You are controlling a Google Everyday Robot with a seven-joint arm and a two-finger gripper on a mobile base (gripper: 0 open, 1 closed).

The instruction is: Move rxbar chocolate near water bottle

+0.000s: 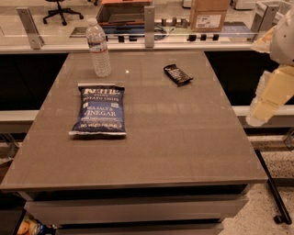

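Observation:
The rxbar chocolate (178, 74), a small flat black wrapper with white lettering, lies on the grey table (183, 137) at the far right of centre. The water bottle (98, 48), clear with a white cap and a white-and-red label, stands upright at the far left. The two are well apart. My gripper (257, 114) hangs at the end of the pale arm off the table's right edge, right of the bar and not touching anything.
A large blue chip bag (99, 110) lies flat on the left half of the table, in front of the bottle. A glass-railed counter with a cardboard box (209, 13) runs behind the table. A black stand leg rests on the floor at the right.

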